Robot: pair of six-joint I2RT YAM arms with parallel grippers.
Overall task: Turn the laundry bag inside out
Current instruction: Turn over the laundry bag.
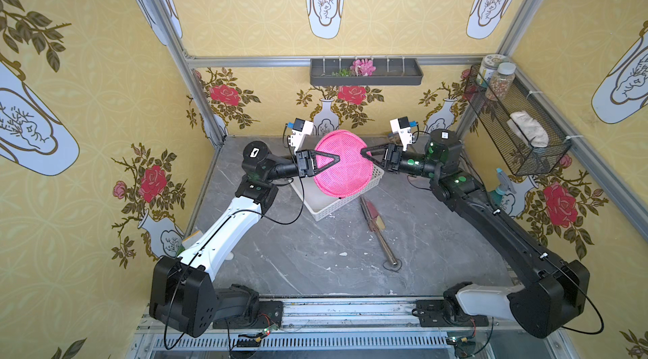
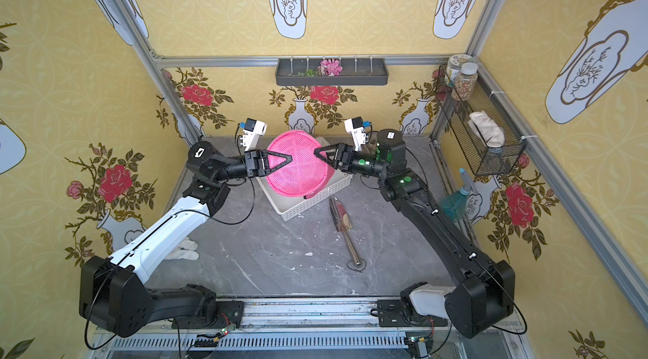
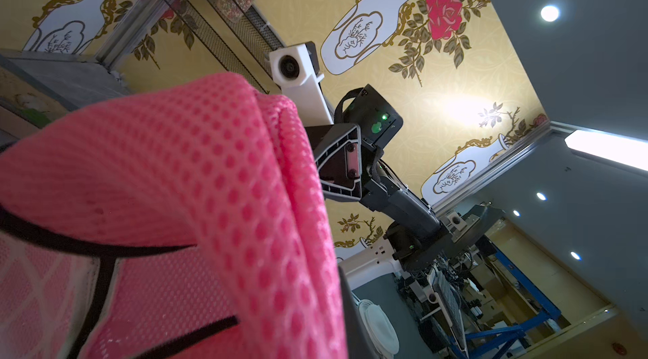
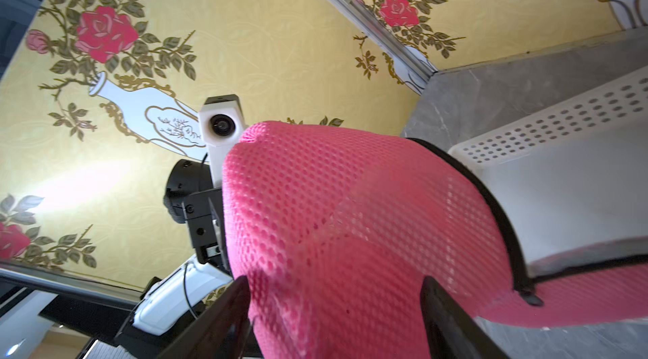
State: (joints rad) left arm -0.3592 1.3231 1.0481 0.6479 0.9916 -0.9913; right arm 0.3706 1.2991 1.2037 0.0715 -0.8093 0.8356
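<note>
We see the laundry bag (image 1: 345, 168) lifted over the white basket (image 1: 329, 211), toward 12 o'clock on the table (image 1: 315, 262). Our left gripper (image 1: 336, 157), at the bag's 9 o'clock, is clenched on its mesh. Our right gripper (image 1: 364, 152), at 3 o'clock, is released, its fingers (image 4: 224, 318) spread either side of the mesh.

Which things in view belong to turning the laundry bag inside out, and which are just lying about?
Job in hand: pink mesh dome-shaped laundry bag with black zipper trim; left hand, shut on it; right hand, open around its fabric.
Lying about: white perforated plastic basket; red-bladed tool with metal handle; teal plastic spray bottle; white fabric glove.
</note>
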